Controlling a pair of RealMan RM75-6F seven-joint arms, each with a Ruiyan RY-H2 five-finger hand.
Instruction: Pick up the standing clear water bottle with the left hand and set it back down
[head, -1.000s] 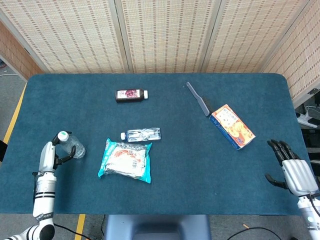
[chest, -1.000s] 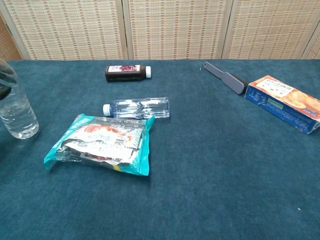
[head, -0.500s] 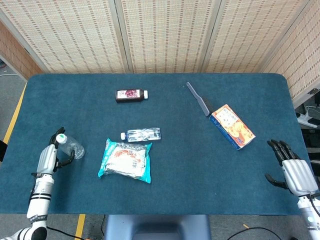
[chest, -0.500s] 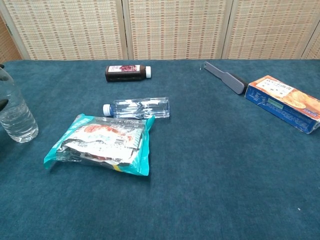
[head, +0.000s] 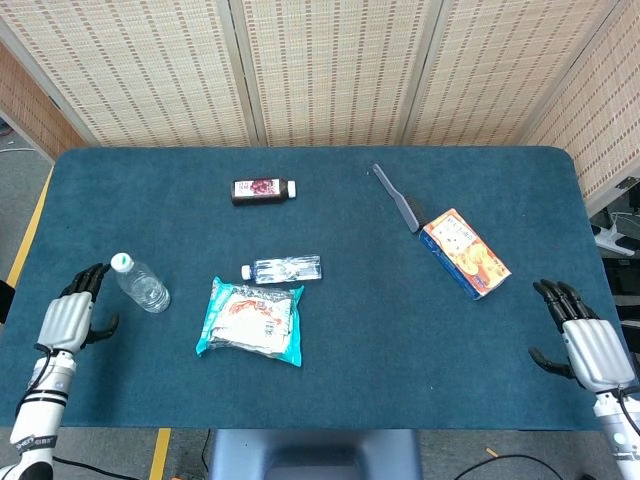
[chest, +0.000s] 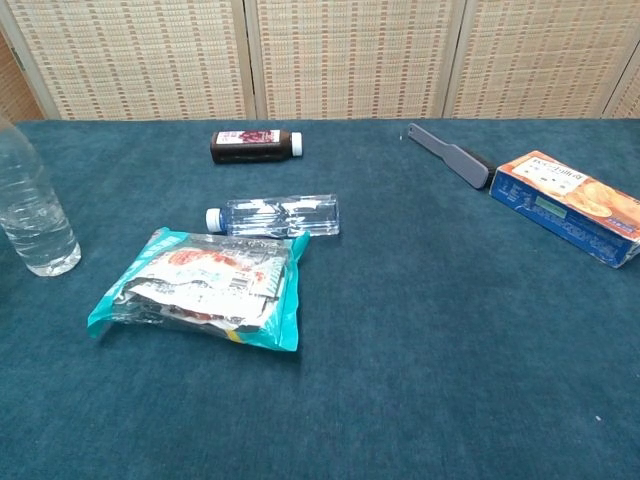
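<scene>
The clear water bottle (head: 140, 284) stands upright on the table, just right of the left hand (head: 68, 320), whose fingers are spread, holding nothing.

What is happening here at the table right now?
The standing clear water bottle rests upright on the table, near its left edge. The left hand is open beside it, not touching. The right hand is open at the table's right edge, holding nothing.
</scene>
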